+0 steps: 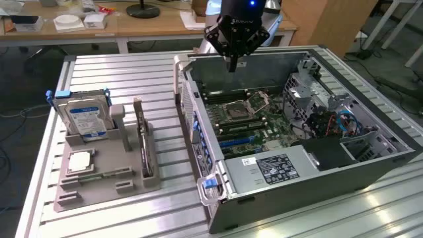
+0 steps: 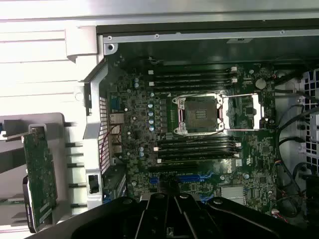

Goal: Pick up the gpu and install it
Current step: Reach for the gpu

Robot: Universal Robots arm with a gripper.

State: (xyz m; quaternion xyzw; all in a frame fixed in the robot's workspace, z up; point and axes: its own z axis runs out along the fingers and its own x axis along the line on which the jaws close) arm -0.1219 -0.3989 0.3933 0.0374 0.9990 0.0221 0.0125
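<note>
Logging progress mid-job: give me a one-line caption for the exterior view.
Shut black gripper hovers over open grey metal computer case; thin dark gpu card stands upright in grey holder, exterior view's left.

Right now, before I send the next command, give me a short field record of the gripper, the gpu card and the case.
gripper: black gripper, shut, empty, above the motherboard in the open grey metal computer case
gpu: thin flat dark card, upright in the grey holder tray, untouched
hard drive: silver box, blue-white label, upright in the same tray
board: green motherboard exposed, processor socket frame swung open
</note>
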